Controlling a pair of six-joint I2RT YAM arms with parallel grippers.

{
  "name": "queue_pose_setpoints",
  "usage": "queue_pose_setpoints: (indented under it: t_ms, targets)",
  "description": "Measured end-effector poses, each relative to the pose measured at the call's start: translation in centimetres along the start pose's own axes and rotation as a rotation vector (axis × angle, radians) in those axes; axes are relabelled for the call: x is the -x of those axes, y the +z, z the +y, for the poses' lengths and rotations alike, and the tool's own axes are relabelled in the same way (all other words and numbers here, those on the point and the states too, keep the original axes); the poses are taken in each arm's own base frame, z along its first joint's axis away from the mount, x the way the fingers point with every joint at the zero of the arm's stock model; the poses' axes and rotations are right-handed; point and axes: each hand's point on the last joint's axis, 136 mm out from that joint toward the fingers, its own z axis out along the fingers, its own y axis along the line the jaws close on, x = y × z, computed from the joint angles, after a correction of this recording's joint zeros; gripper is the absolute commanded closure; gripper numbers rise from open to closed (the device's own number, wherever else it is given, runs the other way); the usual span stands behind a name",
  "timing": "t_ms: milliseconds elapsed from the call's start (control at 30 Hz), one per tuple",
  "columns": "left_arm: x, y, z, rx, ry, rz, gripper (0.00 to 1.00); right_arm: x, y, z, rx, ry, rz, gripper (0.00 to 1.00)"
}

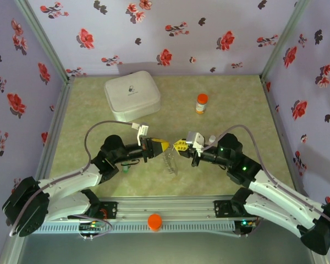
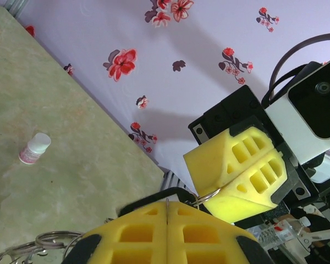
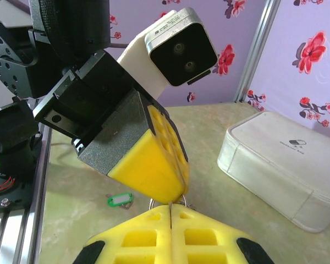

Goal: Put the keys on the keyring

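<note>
My left gripper (image 1: 165, 146) and right gripper (image 1: 179, 145) both pinched shut on the keyring (image 2: 209, 194), mid-scene, tip to tip. Green key (image 3: 120, 199) lies loose near left, unthreaded. Risk: ring slips out if either pinch shifts, tiny hold

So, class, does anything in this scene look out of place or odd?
The green-headed key lies alone on the table, apart from the metal ring pinched between the left gripper and right gripper. Nothing looks damaged.

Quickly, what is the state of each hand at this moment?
The left hand is closed, pinching the keyring.
The right hand is closed, pinching the same keyring.
</note>
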Motion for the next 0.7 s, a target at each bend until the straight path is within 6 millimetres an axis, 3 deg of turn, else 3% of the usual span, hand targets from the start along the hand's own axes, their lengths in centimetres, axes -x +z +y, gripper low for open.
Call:
queue_pose_setpoints:
  t_ms: [700]
  targets:
    - [0.01, 0.46, 0.27, -0.012, -0.050, -0.005, 1.00, -0.88, 0.50, -0.99, -0.047, -0.002, 0.031, 1.00]
